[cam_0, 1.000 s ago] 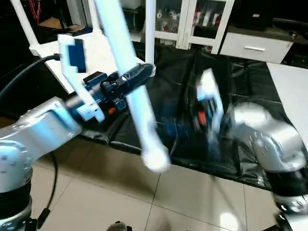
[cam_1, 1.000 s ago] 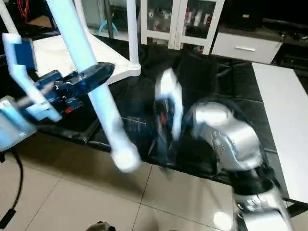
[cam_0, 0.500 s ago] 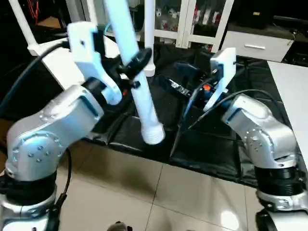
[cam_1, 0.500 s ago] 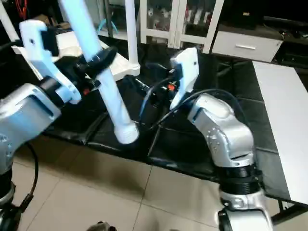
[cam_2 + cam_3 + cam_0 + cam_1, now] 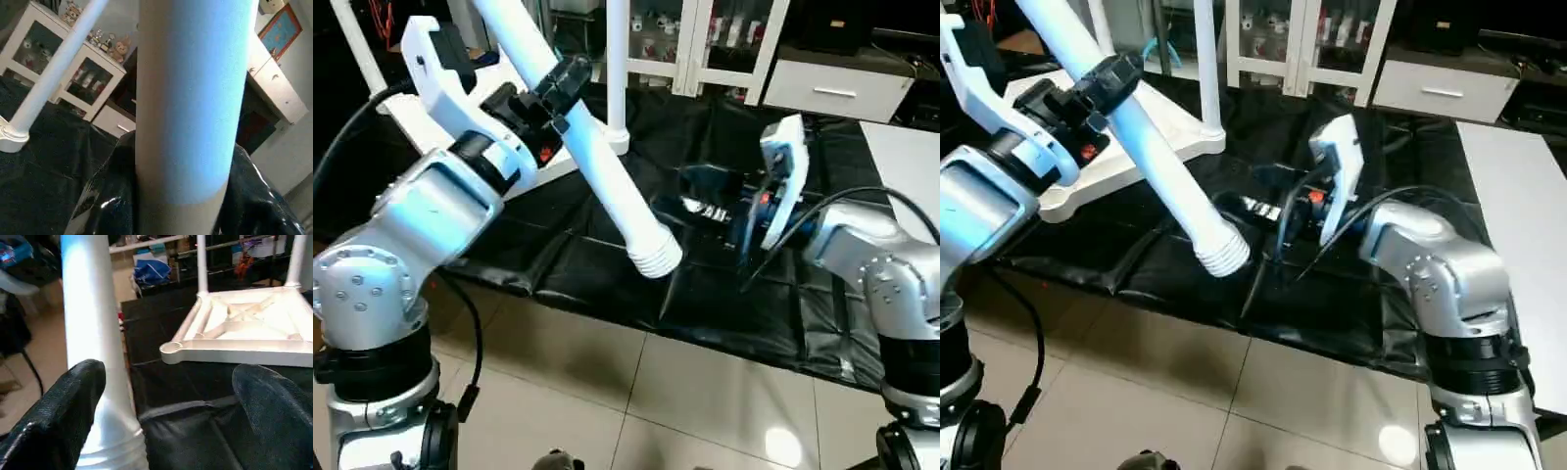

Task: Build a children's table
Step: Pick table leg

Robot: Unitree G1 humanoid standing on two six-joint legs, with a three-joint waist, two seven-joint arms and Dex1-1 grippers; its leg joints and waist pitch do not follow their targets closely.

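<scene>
**Loose leg held aslant, threaded end down, beside the upturned table top**

The left pincer (image 5: 558,86) is clamped round the shaft of a long tapered white leg (image 5: 592,162), gripping it partway up so that the ribbed screw end (image 5: 656,257) hangs free. That hold probably leaves the thread bare for entering a socket. The leg's long axis runs on a slant: its upper part rises past the pincer away from the robot, its threaded end points down and toward the robot's right, above the black sheet (image 5: 724,294) and just off the near corner of the table top (image 5: 1126,162).

The table top lies underside up on that sheet, X-ribs and a round corner socket (image 5: 171,348) showing, likely so that legs can be screwed in from above. One leg already stands upright (image 5: 618,69) at the top's corner; another rises at its far edge.

The right pincer (image 5: 166,396) is spread wide and holds nothing, its fingers (image 5: 63,406) near the threaded end, probably ready to take or steady it.
</scene>
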